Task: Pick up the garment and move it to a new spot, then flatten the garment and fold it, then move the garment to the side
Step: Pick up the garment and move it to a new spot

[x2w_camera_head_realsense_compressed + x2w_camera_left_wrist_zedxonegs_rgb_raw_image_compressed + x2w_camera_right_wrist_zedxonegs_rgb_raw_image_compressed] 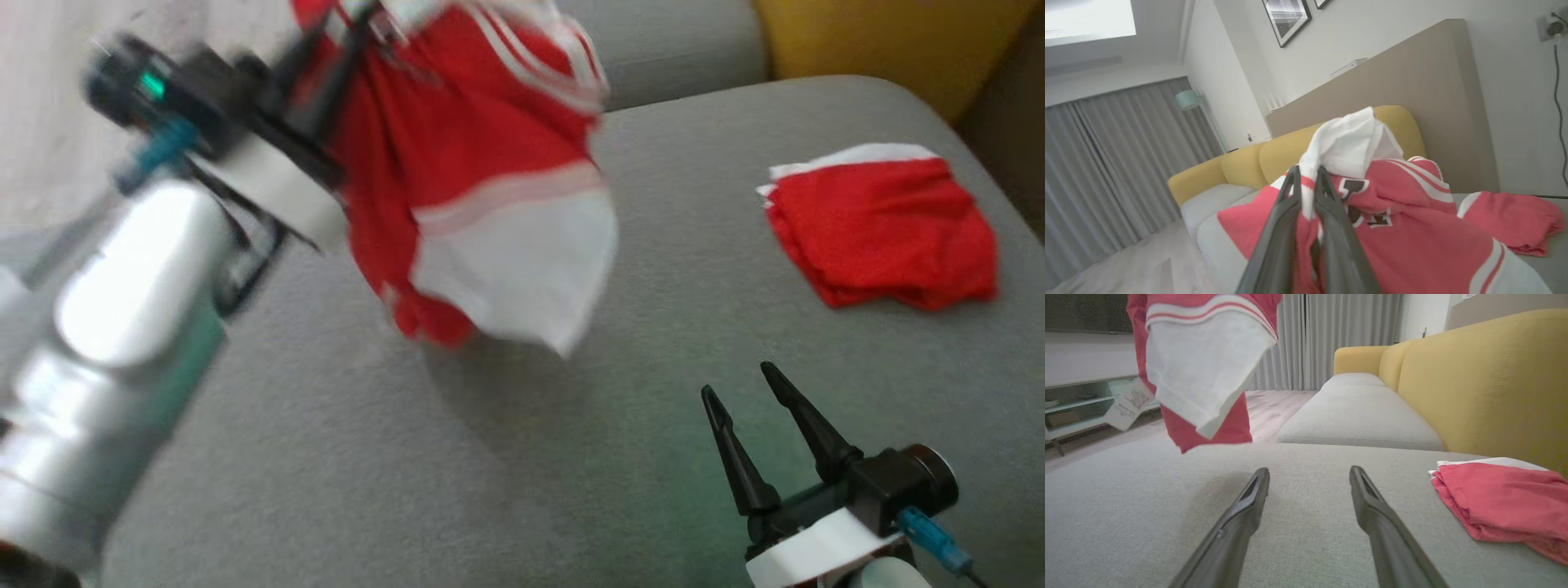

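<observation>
1. Garment [473, 188], red with white panels and stripes, hangs bunched in the air over the grey sofa seat [490, 490]. Its lowest white panel is close above the cushion and, as far as I can tell, not resting on it.
2. The left tool [1308, 173] is clenched on a fold near the top of the garment, with cloth pinched between its two dark fingers. Arm and cloth are both blurred in the head view.
3. The right tool [739, 381] is released and carries nothing. Its fingers are spread, low over the seat and well apart from the garment.
4. A folded red cloth [886, 233] lies on the same seat off to the right, near the yellow backrest [1474, 375].
5. I'd judge this to be the first step, with the garment lifted and on its way to a new spot. Flattening and folding have not begun.
6. The next move calls for lowering the garment onto the bare stretch of seat, clear of the folded cloth. The hanging end should land first so the garment lays out rather than heaps. The idle right tool can then take a free edge to help spread it.
</observation>
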